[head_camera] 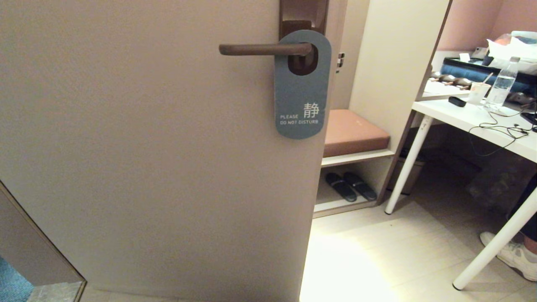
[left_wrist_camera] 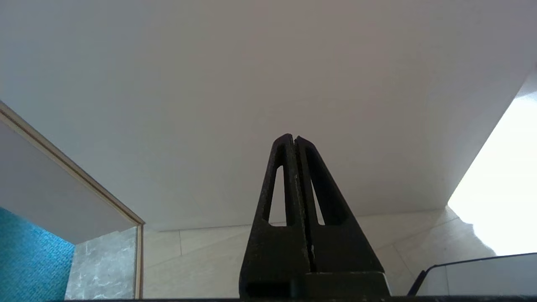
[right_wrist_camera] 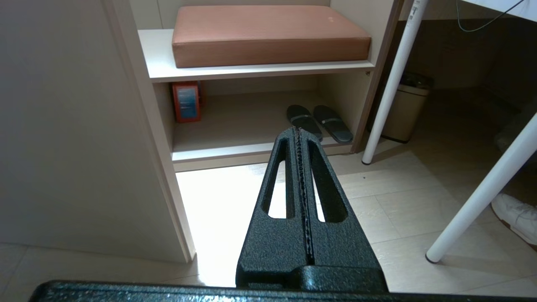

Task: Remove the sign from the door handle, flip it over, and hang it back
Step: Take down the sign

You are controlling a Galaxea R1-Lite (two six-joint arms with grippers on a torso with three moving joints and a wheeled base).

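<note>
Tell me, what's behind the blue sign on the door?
Through the hole in the sign you can see the door handle poking through and some dark brown plate. Whatever sits behind the rest of the card is covered.

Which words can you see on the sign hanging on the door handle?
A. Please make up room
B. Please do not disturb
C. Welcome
B: the sign hangs on the door handle with its blue side facing out, and the white print near its lower end reads "PLEASE DO NOT DISTURB".
</note>
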